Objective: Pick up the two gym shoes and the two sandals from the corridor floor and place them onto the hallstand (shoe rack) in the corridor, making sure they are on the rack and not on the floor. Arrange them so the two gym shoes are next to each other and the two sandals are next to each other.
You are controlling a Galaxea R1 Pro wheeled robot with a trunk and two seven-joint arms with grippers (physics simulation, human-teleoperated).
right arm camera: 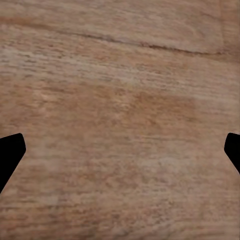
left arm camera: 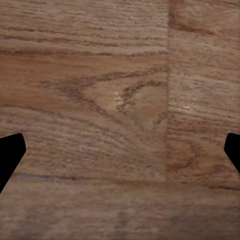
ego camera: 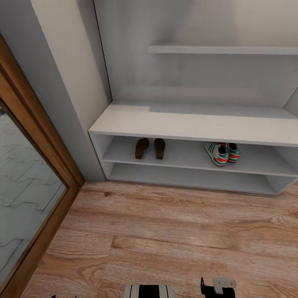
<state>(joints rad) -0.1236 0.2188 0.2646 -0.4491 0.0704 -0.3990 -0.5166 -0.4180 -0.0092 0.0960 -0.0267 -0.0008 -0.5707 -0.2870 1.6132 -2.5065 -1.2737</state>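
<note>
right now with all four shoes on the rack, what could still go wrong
The gym shoes sit near the front edge of the hallstand's upper open shelf, one leaning on the other; a bump could tip them onto the corridor floor. The sandals stand slightly apart, so a strict side-by-side check might be marginal. Both open grippers, left and right, face bare floor.
</note>
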